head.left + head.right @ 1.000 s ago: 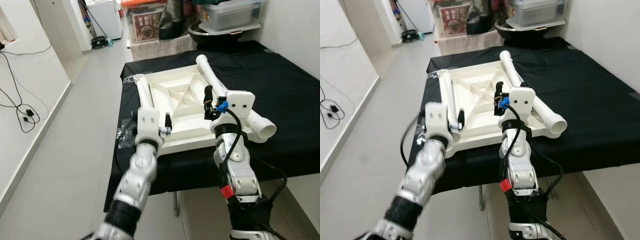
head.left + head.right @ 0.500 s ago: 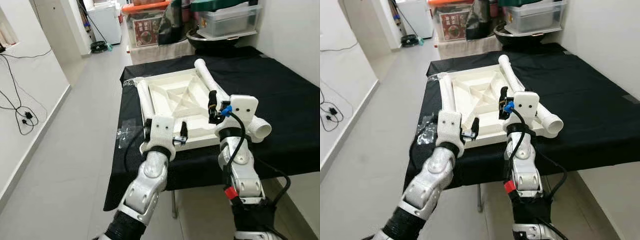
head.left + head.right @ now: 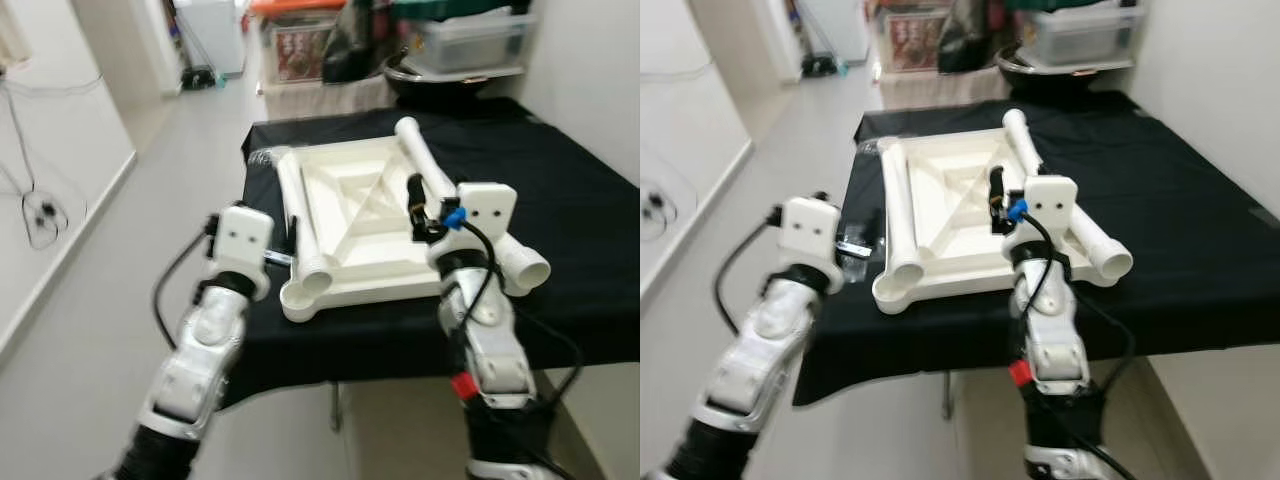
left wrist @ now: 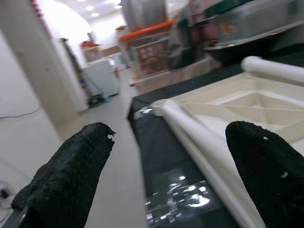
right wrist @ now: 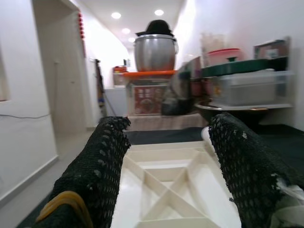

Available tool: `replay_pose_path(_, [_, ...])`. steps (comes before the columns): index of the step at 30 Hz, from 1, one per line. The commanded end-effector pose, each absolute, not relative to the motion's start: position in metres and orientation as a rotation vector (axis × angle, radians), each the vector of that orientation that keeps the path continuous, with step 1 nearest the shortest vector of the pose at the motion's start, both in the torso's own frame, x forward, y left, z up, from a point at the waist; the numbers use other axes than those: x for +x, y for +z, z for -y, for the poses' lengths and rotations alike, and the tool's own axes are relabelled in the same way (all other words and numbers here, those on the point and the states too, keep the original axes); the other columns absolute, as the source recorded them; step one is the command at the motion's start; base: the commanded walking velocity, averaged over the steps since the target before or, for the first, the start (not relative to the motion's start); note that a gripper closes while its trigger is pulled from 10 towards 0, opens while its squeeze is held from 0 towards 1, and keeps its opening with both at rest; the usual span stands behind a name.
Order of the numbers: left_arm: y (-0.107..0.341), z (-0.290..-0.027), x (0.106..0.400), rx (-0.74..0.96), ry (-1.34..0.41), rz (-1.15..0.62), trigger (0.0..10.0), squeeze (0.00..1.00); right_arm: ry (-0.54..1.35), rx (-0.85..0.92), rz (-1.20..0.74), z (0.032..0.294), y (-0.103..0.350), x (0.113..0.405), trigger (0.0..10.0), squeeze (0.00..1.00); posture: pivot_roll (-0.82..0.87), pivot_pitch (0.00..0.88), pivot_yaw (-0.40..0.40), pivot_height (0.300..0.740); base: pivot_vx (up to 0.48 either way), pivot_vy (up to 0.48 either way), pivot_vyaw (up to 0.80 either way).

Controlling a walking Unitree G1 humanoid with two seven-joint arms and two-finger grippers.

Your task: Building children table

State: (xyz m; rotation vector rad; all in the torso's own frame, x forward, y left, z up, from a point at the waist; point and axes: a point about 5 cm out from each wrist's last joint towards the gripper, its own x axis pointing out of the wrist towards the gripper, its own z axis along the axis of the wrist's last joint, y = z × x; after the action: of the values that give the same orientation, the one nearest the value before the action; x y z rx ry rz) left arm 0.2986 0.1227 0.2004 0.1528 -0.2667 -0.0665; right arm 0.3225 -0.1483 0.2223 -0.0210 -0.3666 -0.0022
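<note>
A: Where is the tabletop [image 3: 365, 215] now?
B: It lies upside down on the black bench [image 3: 560, 190], near the front left corner. One leg [image 3: 303, 225] rests along its left side, and a second leg [image 3: 470, 210] lies across its right side, with the open end past the front edge.
A: And the hands?
B: The left hand [image 4: 166, 175] is spread wide and holds nothing. It hovers just left of the left leg, beside a plastic bag [image 3: 855, 240]. The right hand [image 5: 166, 175] is also spread, empty, above the front edge of the tabletop.
A: What is the step, you think?
B: Probably to take a leg and fit it into a corner socket [image 3: 295, 300]. To do it well, I would grip the leg near its middle, turn it upright, then line it with the socket before pushing. The other hand should hold the tabletop, because it can slide on the cloth.
</note>
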Motion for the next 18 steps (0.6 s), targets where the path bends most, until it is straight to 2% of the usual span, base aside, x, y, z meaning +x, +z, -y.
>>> replay_pose_path(1, [0.1997,-0.1244,0.2964,0.170,-0.066,0.259,10.0,0.00,-0.004,-0.015,0.352,0.1480,0.2212,0.3224,10.0,0.00,0.05,0.000,0.025,0.740,0.000,0.000,0.80])
replay_pose_path(6, [0.1960,-0.1260,0.2995,0.172,-0.040,0.237,10.0,0.00,-0.005,0.001,0.336,0.1485,0.2224,0.3248,10.0,0.00,0.05,0.000,0.022,0.740,0.000,-0.065,0.00])
replay_pose_path(18, [0.1964,-0.1310,0.3059,0.179,-0.034,0.226,10.0,0.00,-0.014,-0.004,0.323,0.1510,0.2204,0.3259,10.0,0.00,0.04,0.000,0.024,0.740,0.000,-0.464,0.00])
